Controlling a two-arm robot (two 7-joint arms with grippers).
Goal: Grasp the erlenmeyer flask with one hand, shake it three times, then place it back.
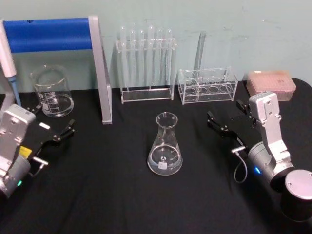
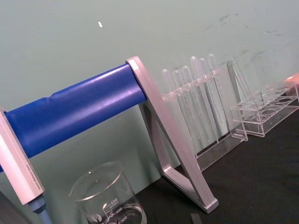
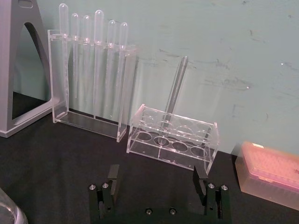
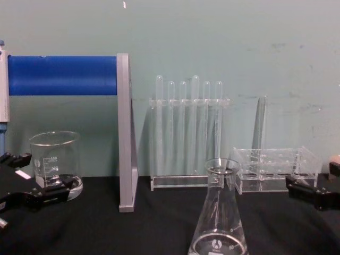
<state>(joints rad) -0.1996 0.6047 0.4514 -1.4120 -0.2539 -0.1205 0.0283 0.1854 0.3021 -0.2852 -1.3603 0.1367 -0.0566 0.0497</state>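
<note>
The erlenmeyer flask is clear glass and stands upright on the black table, near the middle; the chest view shows it low and close. My left gripper rests open at the left, well apart from the flask, just in front of a beaker. My right gripper is open at the right, a short way from the flask and pointing toward the racks at the back. The right wrist view shows its two fingers spread wide with nothing between them, and a sliver of the flask at the corner.
A glass beaker stands at the back left beside a grey stand with a blue bar. Along the back wall are a tall test tube rack, a low clear rack holding one tube, and a pink tip box.
</note>
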